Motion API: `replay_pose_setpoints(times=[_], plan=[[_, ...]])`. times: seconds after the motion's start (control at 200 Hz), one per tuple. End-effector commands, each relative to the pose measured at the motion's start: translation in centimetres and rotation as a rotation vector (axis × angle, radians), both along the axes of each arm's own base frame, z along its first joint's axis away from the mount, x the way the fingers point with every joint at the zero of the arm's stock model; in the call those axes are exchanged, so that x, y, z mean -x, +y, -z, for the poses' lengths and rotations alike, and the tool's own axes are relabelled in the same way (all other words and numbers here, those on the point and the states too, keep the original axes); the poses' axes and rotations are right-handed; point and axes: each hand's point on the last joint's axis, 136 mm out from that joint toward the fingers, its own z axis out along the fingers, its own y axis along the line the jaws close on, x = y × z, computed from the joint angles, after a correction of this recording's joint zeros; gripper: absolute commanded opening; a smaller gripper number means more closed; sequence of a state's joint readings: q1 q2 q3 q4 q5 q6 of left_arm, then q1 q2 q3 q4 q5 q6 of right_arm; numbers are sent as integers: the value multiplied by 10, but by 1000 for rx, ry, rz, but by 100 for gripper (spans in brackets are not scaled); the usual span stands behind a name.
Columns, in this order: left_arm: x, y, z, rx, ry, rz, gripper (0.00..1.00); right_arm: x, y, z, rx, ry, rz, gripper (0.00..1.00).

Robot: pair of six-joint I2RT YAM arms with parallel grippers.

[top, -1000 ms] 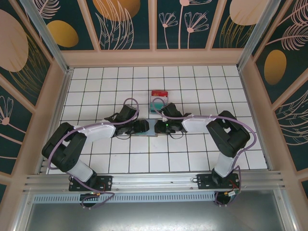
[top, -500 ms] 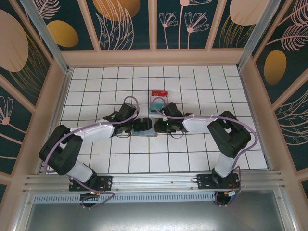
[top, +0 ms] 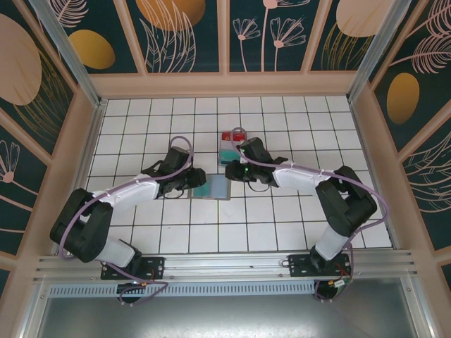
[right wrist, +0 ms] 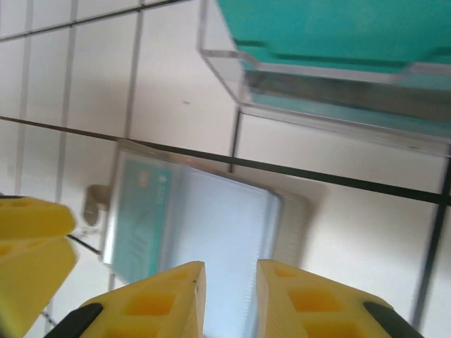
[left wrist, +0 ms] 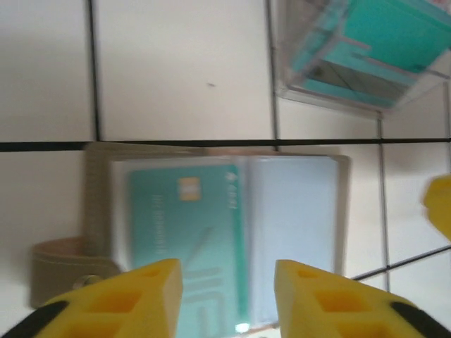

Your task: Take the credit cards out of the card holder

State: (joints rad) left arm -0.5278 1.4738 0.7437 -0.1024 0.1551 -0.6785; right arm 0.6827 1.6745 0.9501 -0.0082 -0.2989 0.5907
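The card holder (top: 218, 188) lies open and flat on the white tiles between my two grippers. A teal credit card (left wrist: 187, 225) sits in its left half, seen through a clear sleeve. The right half is a pale blue-grey panel (left wrist: 296, 218). My left gripper (top: 194, 182) hovers at the holder's left end, its yellow jaws (left wrist: 227, 285) open with nothing between them. My right gripper (top: 236, 171) is at the holder's far right corner, its jaws (right wrist: 230, 289) a narrow gap apart over the card holder (right wrist: 211, 225), holding nothing.
A clear box (top: 231, 144) holding a red, white and teal stack of cards stands just behind the holder, close to the right gripper; it is the clear box (right wrist: 331, 70) in the right wrist view. Wooden walls ring the tiled floor.
Both grippers have drawn back off the card holder, left toward the left, right toward the far side, leaving it uncovered and open. The left jaws widened, then narrowed.
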Motion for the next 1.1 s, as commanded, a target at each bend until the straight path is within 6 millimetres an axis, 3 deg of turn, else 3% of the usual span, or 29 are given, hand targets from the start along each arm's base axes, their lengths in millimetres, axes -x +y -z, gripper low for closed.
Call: replay_pose_setpoints(times=[0.0,0.235,0.526,1.096], plan=[[10,13,16,-39,41,-11,28,4,30,-19,-128,19,-64,22],[15,12,31,-32,71,-3,25,11,52,-5,-182,101,-106,19],[21,12,44,-30,104,1,22,20,61,19,-211,206,-117,22],[23,9,45,-3,114,-2,20,24,73,43,-201,276,-156,20]])
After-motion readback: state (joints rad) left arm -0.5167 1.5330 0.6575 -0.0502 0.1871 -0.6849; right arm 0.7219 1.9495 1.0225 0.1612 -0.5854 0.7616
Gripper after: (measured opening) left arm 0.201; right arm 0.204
